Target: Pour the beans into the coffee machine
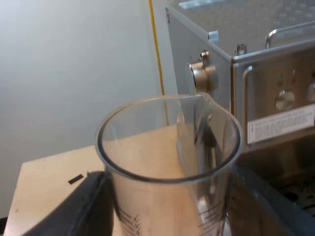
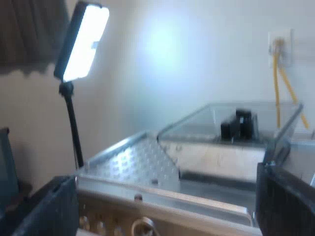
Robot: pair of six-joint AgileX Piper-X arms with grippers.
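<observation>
And here the left gripper (image 1: 172, 211) is seen clamped on the measuring glass (image 1: 167, 147). One black finger (image 1: 81, 206) is pressed against the clear wall and the other is glimpsed at the far side. The glass is held upright over the pale wooden table (image 1: 49, 172), on which a small black mark (image 1: 75, 179) is noted near the finger. The wood colour is seen straight through the glass wall, and printed scale lines are made out low on it; the bottom of the glass is cut off, so its contents cannot be told. A yellow cable (image 1: 156, 44) is seen running down the wall beyond the rim. Just beside the glass, the espresso machine (image 1: 197, 39) is found, with a round knob (image 1: 203, 76) on its side, a dial (image 1: 284, 100) on its front and a white label (image 1: 280, 125) below that. Now over to the right gripper (image 2: 167, 206): its two fingers are held wide apart with nothing between them, above the machine's front edge. A lit lamp panel (image 2: 83, 42) on a thin stand (image 2: 74, 128) is seen beyond the machine. The ridged top plate (image 2: 133, 164) is looked down upon, and behind it the clear bean hopper (image 2: 231, 132) is seen, with a dark part inside it. A pair of yellow leads (image 2: 283, 83) is seen hanging from a wall socket (image 2: 279, 46) beyond the hopper.
</observation>
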